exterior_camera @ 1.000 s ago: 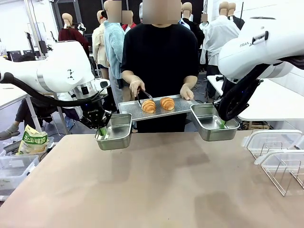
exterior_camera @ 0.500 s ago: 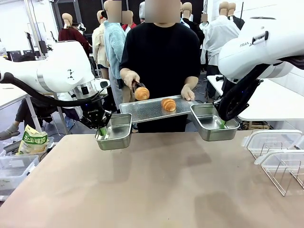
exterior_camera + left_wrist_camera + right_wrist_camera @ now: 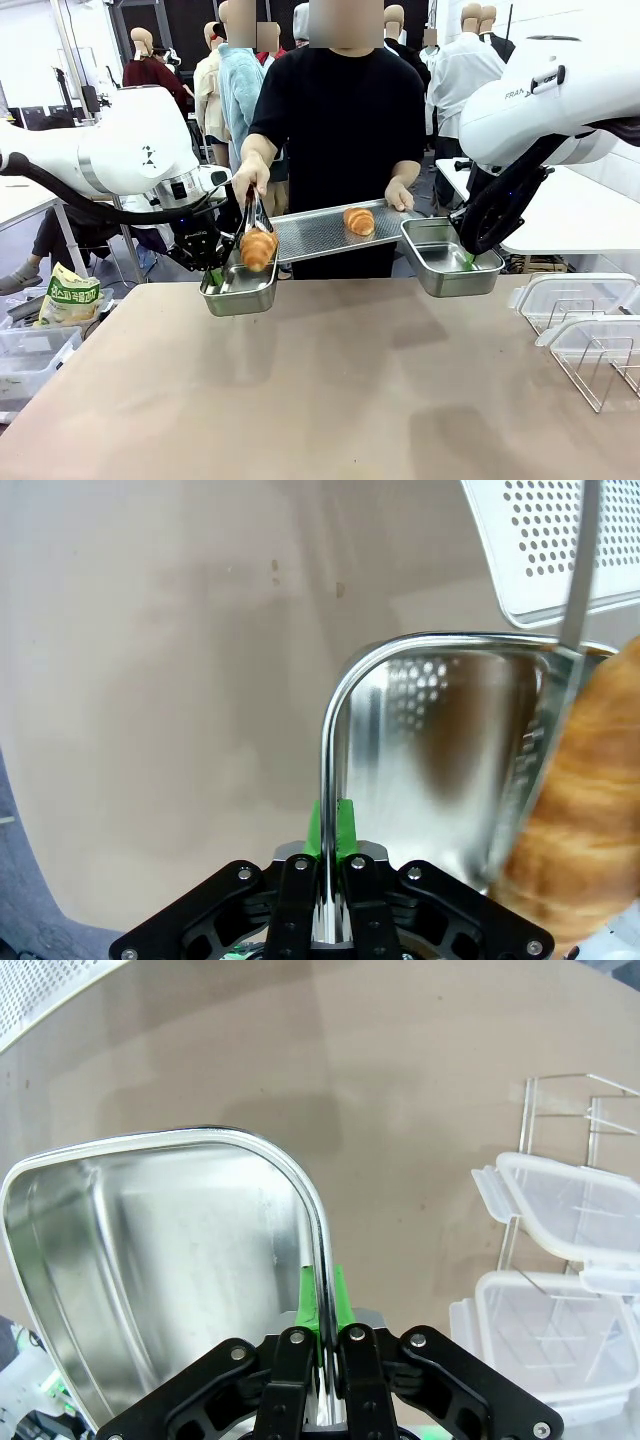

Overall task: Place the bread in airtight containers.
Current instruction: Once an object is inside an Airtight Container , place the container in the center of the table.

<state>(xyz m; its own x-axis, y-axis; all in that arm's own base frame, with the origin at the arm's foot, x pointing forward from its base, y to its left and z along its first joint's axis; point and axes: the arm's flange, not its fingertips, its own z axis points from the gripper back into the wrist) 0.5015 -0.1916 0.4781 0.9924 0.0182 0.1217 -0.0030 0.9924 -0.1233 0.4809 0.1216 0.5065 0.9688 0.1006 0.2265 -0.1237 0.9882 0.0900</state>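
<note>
My left gripper [image 3: 213, 275] [image 3: 330, 825] is shut on the rim of a small steel container [image 3: 235, 293] [image 3: 440, 750], held above the table's far edge, left of centre. A person's hand holds tongs [image 3: 250, 215] that grip one croissant [image 3: 258, 248] [image 3: 580, 830] just over this container. My right gripper [image 3: 467, 260] [image 3: 323, 1300] is shut on the rim of a second steel container [image 3: 440, 262] [image 3: 150, 1250], which holds nothing. The other croissant [image 3: 359, 221] lies on a perforated steel tray [image 3: 310, 232] that the person's other hand holds between the two containers.
Clear plastic lids with white rims [image 3: 585, 325] [image 3: 560, 1260] lean in a wire rack at the table's right edge. A snack bag [image 3: 70, 295] and bins sit off the table at the left. The tan tabletop [image 3: 330, 390] lies below both containers.
The person lifted one croissant off the tray with tongs and carried it left and down to just over the left container. Both arms held still.
</note>
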